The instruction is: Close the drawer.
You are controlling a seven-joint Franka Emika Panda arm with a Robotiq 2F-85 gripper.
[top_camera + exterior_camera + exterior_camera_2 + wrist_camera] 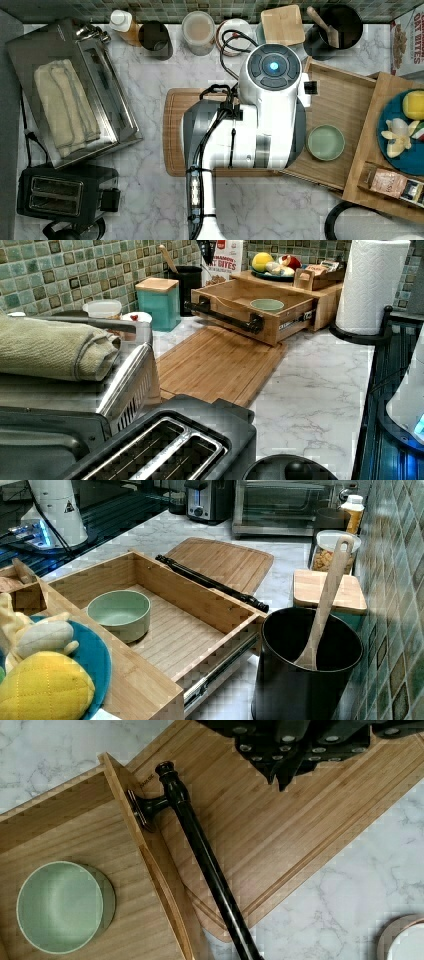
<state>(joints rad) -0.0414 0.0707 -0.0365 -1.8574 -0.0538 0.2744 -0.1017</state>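
The drawer [180,630] is a shallow light-wood box pulled out of a wooden stand [372,150] and standing open. A black bar handle [200,845] runs along its front wall. A pale green bowl [60,906] sits on the drawer's bottom. My gripper [282,775] is shut and holds nothing. It hovers over the cutting board [280,830], just outside the drawer's front and apart from the handle. In the top view my white arm [270,100] covers the drawer's front edge.
The drawer's front hangs over the flat cutting board [215,365] lying on the marble counter. A black utensil pot [305,670] and a teal canister with a wooden lid [159,302] stand beside the drawer. A toaster oven [75,85] and a toaster [60,195] sit further off.
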